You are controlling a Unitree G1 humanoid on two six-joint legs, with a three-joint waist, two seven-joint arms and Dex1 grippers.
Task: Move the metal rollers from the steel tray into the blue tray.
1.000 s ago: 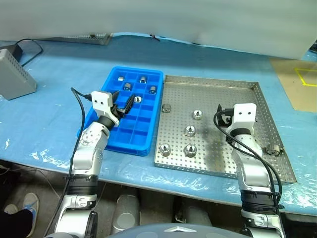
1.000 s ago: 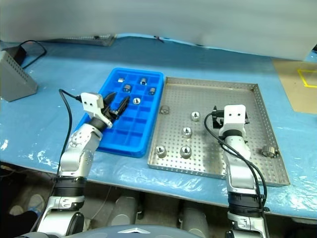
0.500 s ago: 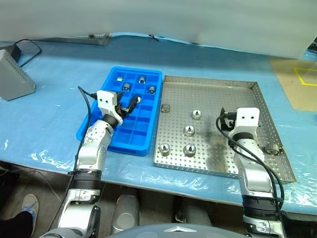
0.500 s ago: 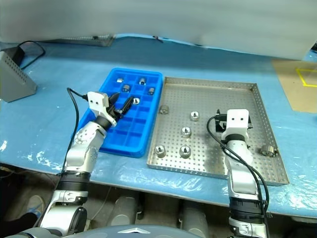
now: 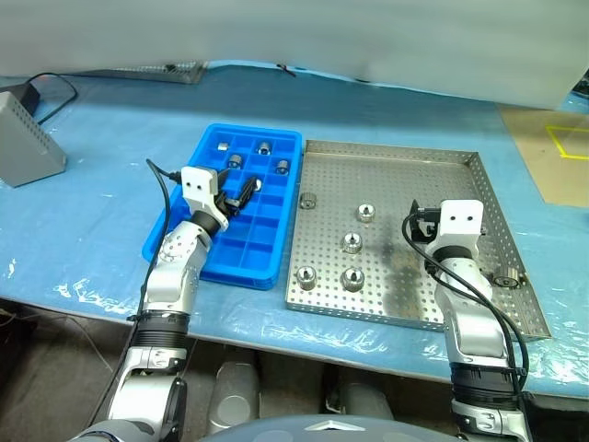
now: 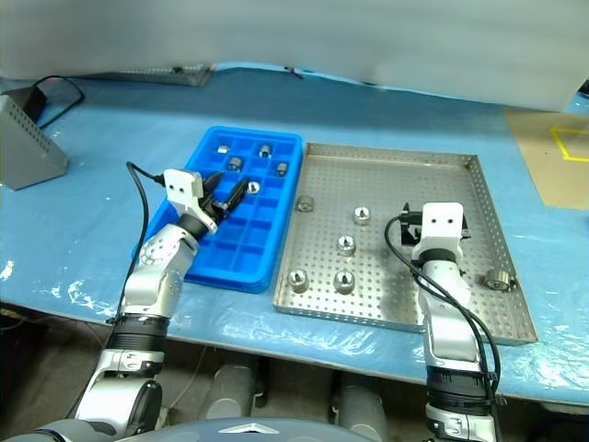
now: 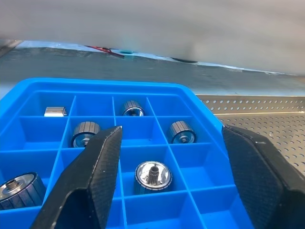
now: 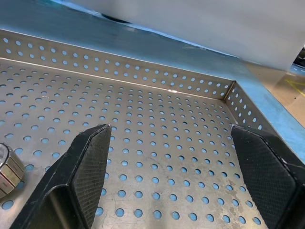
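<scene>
The blue tray (image 5: 241, 254) lies left of the steel tray (image 5: 405, 175). Several metal rollers (image 5: 264, 147) sit in the blue tray's far compartments. Several more (image 5: 352, 242) stand on the steel tray's perforated floor, and one (image 5: 505, 276) lies by its right rim. My left gripper (image 7: 174, 131) hovers open over the blue tray with nothing held. A roller (image 7: 152, 176) rests in a compartment below the gap between its fingers (image 7: 90, 176). My right gripper (image 8: 170, 130) is open and empty above the right half of the steel tray, with a roller (image 8: 7, 167) off to one side.
A grey box (image 5: 28, 147) with a black cable stands at the far left of the blue-covered table (image 5: 92, 221). A brown board with yellow tape (image 5: 561, 147) lies at the far right. The table's front edge runs close below both trays.
</scene>
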